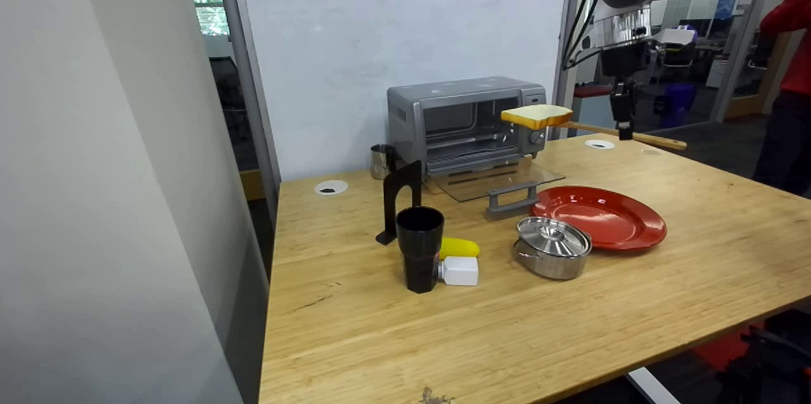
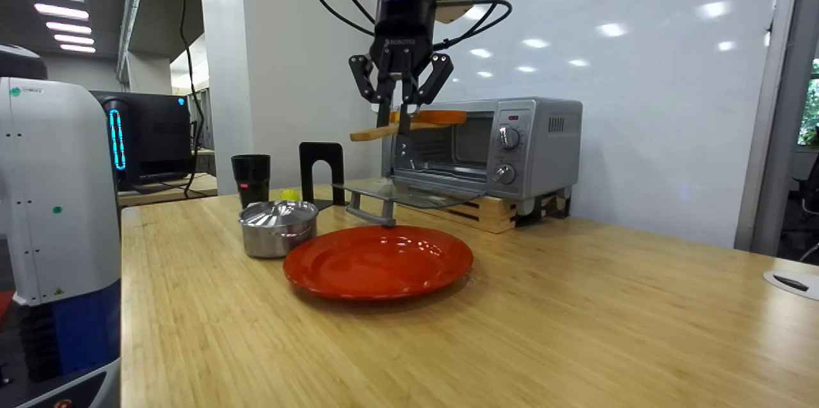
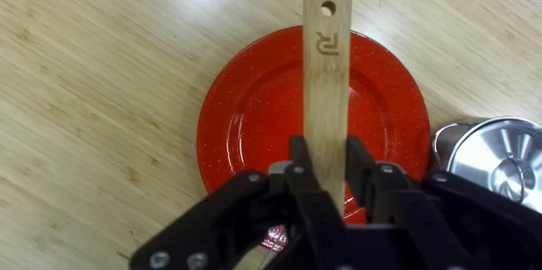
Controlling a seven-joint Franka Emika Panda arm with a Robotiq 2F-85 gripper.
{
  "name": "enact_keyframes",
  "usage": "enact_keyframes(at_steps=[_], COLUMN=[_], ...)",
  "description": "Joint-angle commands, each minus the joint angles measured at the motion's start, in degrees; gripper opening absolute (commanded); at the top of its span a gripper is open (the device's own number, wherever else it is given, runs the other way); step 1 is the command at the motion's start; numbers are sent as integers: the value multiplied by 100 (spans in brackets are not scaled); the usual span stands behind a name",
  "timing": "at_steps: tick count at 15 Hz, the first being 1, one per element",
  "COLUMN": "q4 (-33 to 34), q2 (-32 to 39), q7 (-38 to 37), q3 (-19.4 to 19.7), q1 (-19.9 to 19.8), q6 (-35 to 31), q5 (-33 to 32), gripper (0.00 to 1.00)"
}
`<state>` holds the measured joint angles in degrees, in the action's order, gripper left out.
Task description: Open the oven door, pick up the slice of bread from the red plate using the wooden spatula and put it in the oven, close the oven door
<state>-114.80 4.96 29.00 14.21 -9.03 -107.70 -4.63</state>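
Black gripper clamps long brown wooden spatula; squarish yellow bread slice should enter far, boxy silver oven level.

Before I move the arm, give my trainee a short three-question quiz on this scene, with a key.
1. True or false: the oven door is open.
2. Which stands nearer the plate, the pot or the black cup?
3. What carries the bread? A: the plate; B: the spatula; C: the pot.

Key: 1. True; it is folded down. 2. The pot. 3. B, held by the gripper.
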Motion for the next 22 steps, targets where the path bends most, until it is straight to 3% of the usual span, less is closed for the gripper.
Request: enact_keyframes(at_steps=[1,8,9,16,17,22], q4=[582,1060,804,870,871,1507], q2=[341,621,441,501,501,1069], q7=[50,-6,-36,-39,-39,97], q3=[-174,-277,-292,-300,-300,-348], q1=[-150,-189,-166,-176,-177,-223], q6=[372,636,439,478,479,613], q5=[124,68,-20,-22,-22,65], gripper=[6,6,26,26,6,6])
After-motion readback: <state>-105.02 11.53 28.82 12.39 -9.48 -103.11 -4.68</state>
